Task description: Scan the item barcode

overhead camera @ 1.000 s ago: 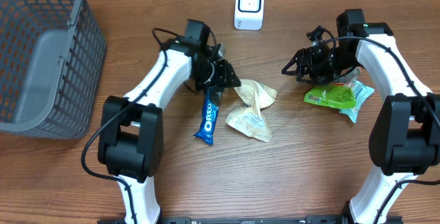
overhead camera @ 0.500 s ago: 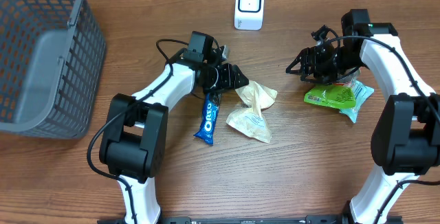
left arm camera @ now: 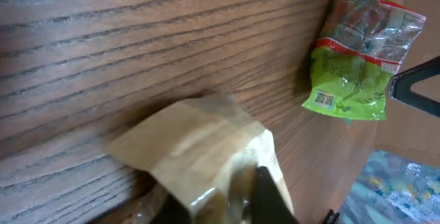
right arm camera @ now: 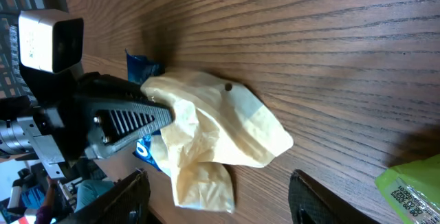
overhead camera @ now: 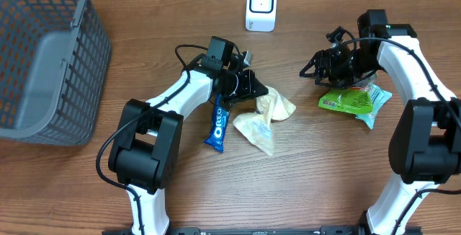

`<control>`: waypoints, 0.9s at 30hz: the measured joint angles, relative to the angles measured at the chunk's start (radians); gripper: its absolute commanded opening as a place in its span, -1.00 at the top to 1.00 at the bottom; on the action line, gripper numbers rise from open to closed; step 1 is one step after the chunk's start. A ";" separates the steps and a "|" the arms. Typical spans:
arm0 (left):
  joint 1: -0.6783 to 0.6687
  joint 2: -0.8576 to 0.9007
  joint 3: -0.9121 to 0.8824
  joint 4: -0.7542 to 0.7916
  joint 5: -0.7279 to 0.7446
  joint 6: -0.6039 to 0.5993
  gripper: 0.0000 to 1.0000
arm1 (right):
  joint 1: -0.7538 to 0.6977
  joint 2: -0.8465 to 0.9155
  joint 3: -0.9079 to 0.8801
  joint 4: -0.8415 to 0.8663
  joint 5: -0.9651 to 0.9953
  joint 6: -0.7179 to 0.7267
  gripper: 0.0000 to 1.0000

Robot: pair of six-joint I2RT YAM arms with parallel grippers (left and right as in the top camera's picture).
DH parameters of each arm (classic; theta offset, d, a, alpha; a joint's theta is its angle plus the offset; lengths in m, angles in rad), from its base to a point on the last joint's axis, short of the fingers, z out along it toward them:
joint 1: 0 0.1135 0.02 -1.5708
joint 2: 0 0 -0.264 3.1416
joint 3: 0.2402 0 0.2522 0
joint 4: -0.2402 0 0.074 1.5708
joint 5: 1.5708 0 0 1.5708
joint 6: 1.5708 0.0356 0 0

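The item, a crumpled cream packet (overhead camera: 263, 119), lies in the middle of the table, and my left gripper (overhead camera: 253, 91) is shut on its upper left edge. In the left wrist view the packet (left arm camera: 196, 148) fills the lower centre, pinched beside a dark finger (left arm camera: 271, 195). The right wrist view shows the packet (right arm camera: 213, 131) from the side with the left gripper (right arm camera: 130, 117) on it. My right gripper (overhead camera: 312, 72) stands open and empty to the right, apart from the packet; its fingers (right arm camera: 120, 196) spread wide. The white scanner (overhead camera: 261, 6) stands at the back centre.
A blue Oreo pack (overhead camera: 217, 123) lies just left of the cream packet, under the left arm. Under the right arm lies a green snack bag (overhead camera: 349, 100), also visible in the left wrist view (left arm camera: 354, 52). A grey wire basket (overhead camera: 43, 55) fills the far left.
My left gripper has reached right and shut on the cream packet, which has bunched up and shifted. The right arm has barely moved and stays open.
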 measured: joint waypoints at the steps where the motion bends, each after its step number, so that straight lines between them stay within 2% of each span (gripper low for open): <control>1: 0.000 0.000 0.000 0.001 0.005 0.000 0.92 | 0.000 0.000 0.000 -0.001 0.000 0.000 -0.31; 7: 0.002 0.000 0.000 0.039 0.081 0.000 0.92 | 0.000 0.000 0.000 -0.001 0.000 0.000 -0.32; 12: 0.007 0.000 0.026 -0.085 0.079 -0.005 0.92 | 0.000 0.000 0.000 -0.002 0.009 0.000 -0.37; 17: 0.007 -0.019 0.097 -0.298 -0.066 -0.002 0.92 | 0.000 0.000 0.000 -0.008 0.018 0.000 -0.37; 27: -0.040 -0.103 0.323 -0.673 -0.503 0.001 0.92 | 0.000 0.000 0.000 -0.007 0.019 0.000 -0.37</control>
